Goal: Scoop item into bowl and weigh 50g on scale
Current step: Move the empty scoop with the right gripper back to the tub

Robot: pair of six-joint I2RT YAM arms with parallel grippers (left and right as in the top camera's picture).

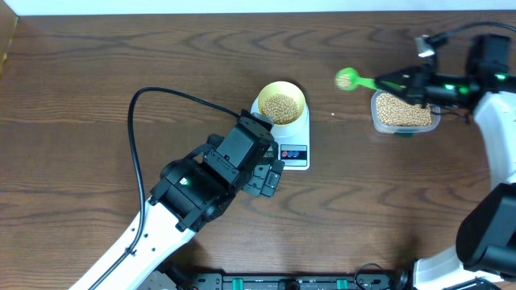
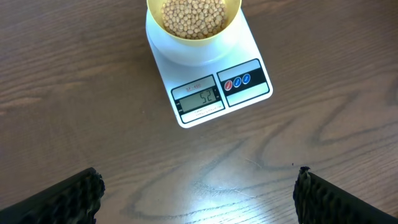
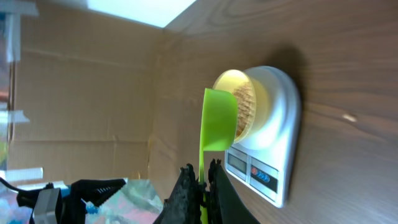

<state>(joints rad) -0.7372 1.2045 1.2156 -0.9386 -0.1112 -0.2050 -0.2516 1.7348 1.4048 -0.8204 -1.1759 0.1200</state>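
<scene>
Right gripper (image 1: pixel 397 83) is clamped tight on the handle of a green scoop (image 1: pixel 348 78), held above the table at 9 o'clock of the clear tub (image 1: pixel 376 115). The beans (image 1: pixel 280 107) fill the yellow bowl (image 1: pixel 301 95) on the scale (image 1: pixel 293 138), at 8 o'clock of the scoop and apart from it. Left gripper (image 2: pixel 199 196), jaws wide and empty, hovers at the scale's 8 o'clock.

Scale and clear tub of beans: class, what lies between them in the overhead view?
Overhead, only the green scoop, held in the right gripper's fingers, shows between scale and tub; otherwise bare wood and one pale speck.
</scene>
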